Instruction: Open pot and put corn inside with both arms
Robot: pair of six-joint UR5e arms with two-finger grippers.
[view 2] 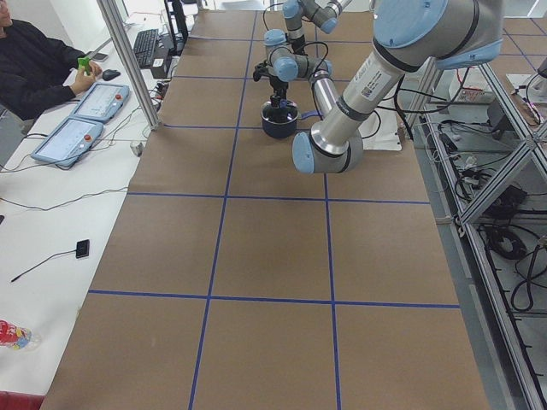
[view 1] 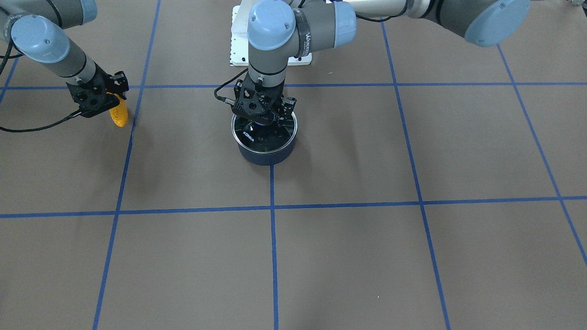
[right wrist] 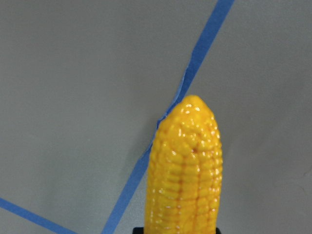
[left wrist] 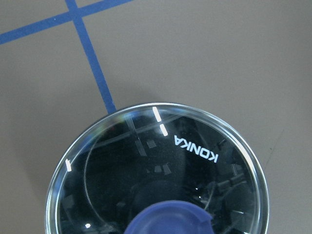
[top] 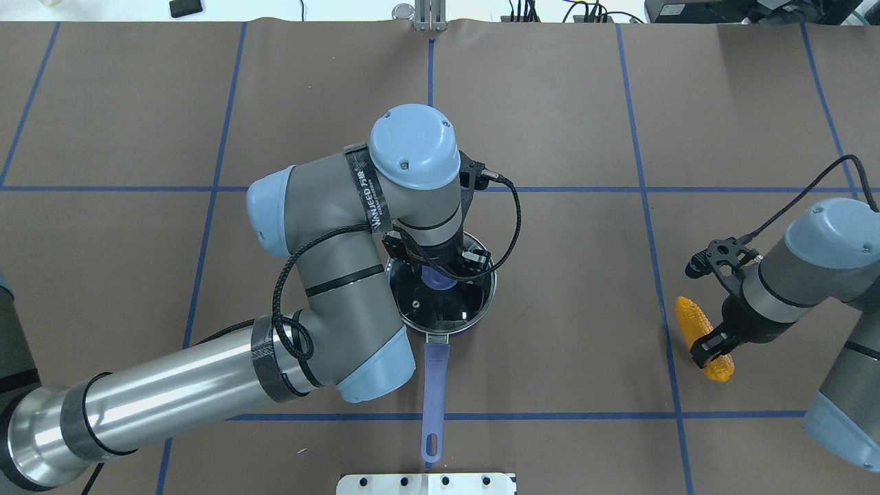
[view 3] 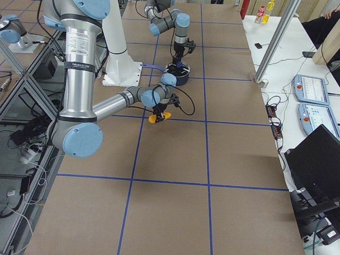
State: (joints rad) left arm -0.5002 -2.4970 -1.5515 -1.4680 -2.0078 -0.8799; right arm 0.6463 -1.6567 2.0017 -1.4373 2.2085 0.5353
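Table covered in brown paper (top: 550, 103), marked with blue tape grid (view 1: 272, 208). White base plate (top: 426, 483) at near edge. Teach pendant (view 2: 64, 141) on side bench.

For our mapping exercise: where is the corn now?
Overhead view, far right: the corn sits in the right pincer beside a blue tape line, apart from the pot.

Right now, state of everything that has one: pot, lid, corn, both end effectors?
pot: upright on table, covered.
lid: seated on pot.
corn: gripped, tapered tip free.
left end effector: straddling the knob; closure unclear.
right end effector: shut on corn.
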